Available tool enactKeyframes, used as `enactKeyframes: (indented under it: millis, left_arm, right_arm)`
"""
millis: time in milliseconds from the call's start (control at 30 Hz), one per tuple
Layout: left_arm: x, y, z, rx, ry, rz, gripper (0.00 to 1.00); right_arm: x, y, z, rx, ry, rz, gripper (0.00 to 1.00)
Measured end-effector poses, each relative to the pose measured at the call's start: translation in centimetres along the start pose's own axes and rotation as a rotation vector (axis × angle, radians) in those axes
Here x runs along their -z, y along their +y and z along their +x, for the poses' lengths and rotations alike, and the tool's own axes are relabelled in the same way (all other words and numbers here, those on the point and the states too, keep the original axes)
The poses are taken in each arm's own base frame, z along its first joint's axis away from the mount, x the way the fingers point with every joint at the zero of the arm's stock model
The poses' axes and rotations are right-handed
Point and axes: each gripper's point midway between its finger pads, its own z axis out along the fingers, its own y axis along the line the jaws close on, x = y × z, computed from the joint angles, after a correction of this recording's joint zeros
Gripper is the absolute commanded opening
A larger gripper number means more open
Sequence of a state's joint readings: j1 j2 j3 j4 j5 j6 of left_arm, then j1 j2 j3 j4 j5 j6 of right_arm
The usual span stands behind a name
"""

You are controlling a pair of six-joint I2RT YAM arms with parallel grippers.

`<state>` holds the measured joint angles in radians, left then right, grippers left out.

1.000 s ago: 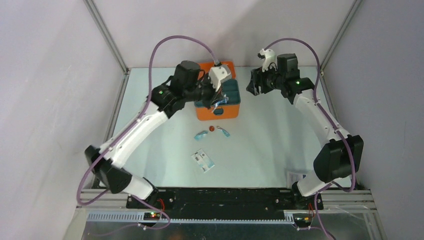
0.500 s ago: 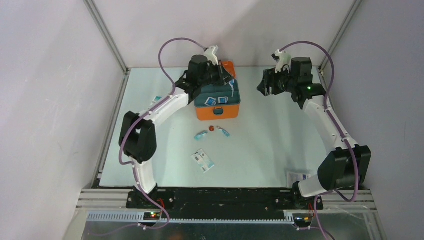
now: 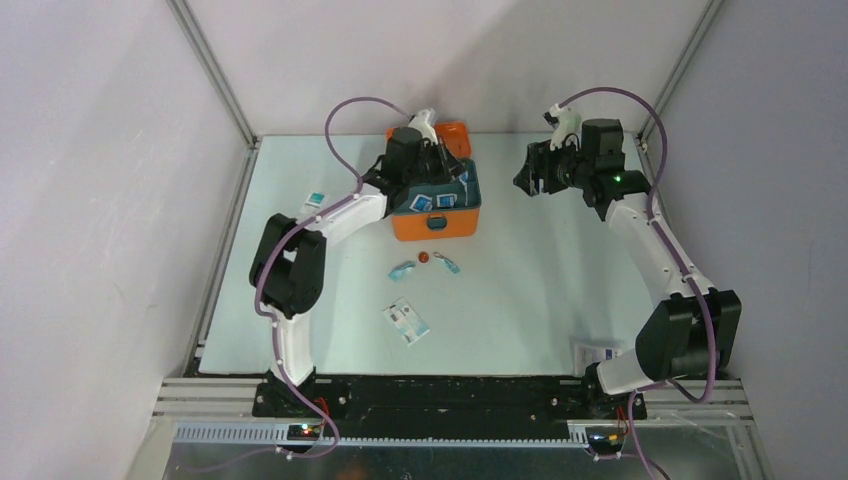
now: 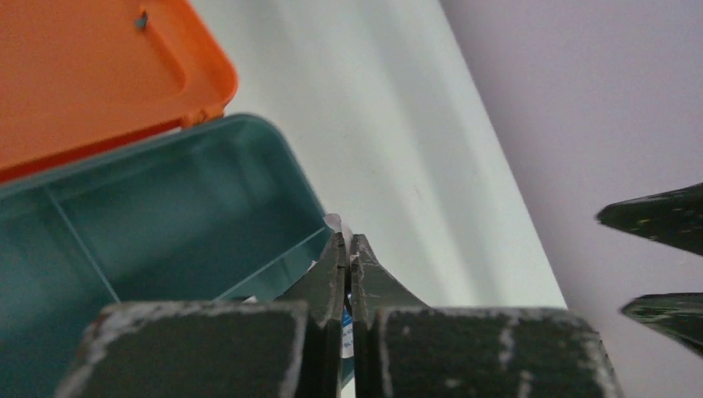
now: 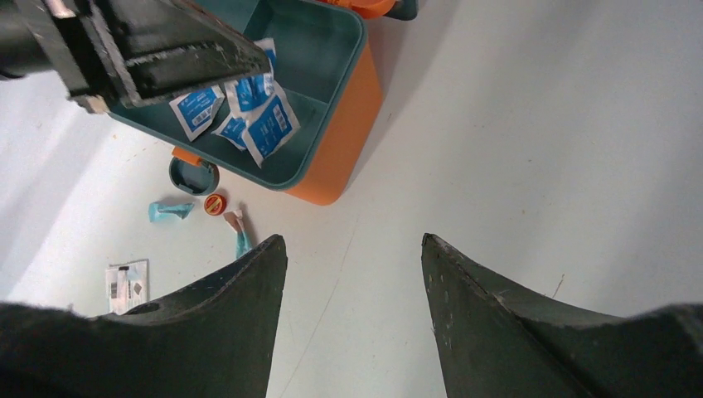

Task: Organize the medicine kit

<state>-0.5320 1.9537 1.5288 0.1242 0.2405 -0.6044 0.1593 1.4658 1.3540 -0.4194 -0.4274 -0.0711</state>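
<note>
The medicine kit (image 3: 434, 224) is an open orange box at the back of the table, its lid (image 4: 91, 66) laid back. Inside sits a teal tray (image 5: 332, 50) holding several blue-and-white sachets (image 5: 269, 124). My left gripper (image 4: 349, 240) hovers over the tray's back right corner, shut on a thin white-and-blue sachet whose edge pokes past the fingertips. In the top view the left gripper (image 3: 452, 170) is above the kit. My right gripper (image 3: 525, 172) hangs to the right of the kit, open and empty; its fingers (image 5: 249, 282) frame bare table.
In front of the kit lie a teal wrapper (image 3: 402, 270), a small red round item (image 3: 423, 257) and a small sachet (image 3: 447, 265). A white packet (image 3: 406, 322) lies nearer. Another sachet (image 3: 314, 200) lies at the left, a paper label (image 3: 598, 352) by the right base.
The left arm has folded its elbow up toward the kit and its gripper has shifted to the tray's back right. The right gripper has drawn a little to the right.
</note>
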Motion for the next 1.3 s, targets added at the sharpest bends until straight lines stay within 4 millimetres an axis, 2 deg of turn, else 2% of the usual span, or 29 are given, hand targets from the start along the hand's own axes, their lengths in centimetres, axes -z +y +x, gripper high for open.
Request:
enactKeyframes:
  millis: [200, 233, 333, 400, 533, 600, 767, 1100, 1200, 1267, 1300]
  left_arm:
    - [-0.3, 1.9, 2.3, 0.019, 0.032, -0.034, 0.00]
    - [-0.3, 1.9, 2.3, 0.018, 0.030, -0.035, 0.02]
    - [-0.4, 2.1, 2.1, 0.012, 0.012, -0.038, 0.26]
    - [-0.4, 2.5, 2.4, 0.005, 0.010, -0.048, 0.30]
    - [0.4, 3.8, 3.5, -0.009, 0.027, -0.089, 0.32]
    - [1.3, 4.4, 3.9, -0.018, 0.034, -0.108, 0.32]
    - [4.2, 5.5, 3.3, -0.054, 0.017, -0.147, 0.39]
    - [10.0, 6.8, -0.5, -0.166, -0.083, -0.199, 0.49]
    - [12.0, 7.0, -1.2, -0.273, -0.101, -0.206, 0.51]
    - [14.0, 7.1, -1.7, -0.352, -0.113, -0.215, 0.56]
    - [14.9, 7.2, -1.8, -0.384, -0.117, -0.220, 0.62]
  right_arm:
    - [0.0, 0.1, 0.0, 0.000, -0.002, -0.005, 0.65]
    - [0.0, 0.1, 0.0, 0.000, -0.001, -0.006, 0.65]
    - [0.0, 0.1, -0.1, 0.001, -0.003, -0.008, 0.65]
    - [0.0, 0.2, 0.0, 0.001, -0.002, -0.009, 0.65]
    - [0.0, 0.4, -0.1, -0.002, -0.006, -0.020, 0.65]
    - [-0.1, 0.5, -0.1, -0.006, -0.006, -0.026, 0.65]
    - [-0.3, 1.0, -0.1, -0.003, -0.005, -0.038, 0.65]
    - [-1.3, 2.6, 0.5, 0.016, 0.019, -0.083, 0.65]
    - [-2.0, 4.3, 1.2, 0.075, 0.043, -0.131, 0.66]
    - [-2.4, 6.2, 2.2, 0.149, 0.070, -0.183, 0.65]
    - [-2.6, 7.3, 2.8, 0.191, 0.083, -0.213, 0.65]
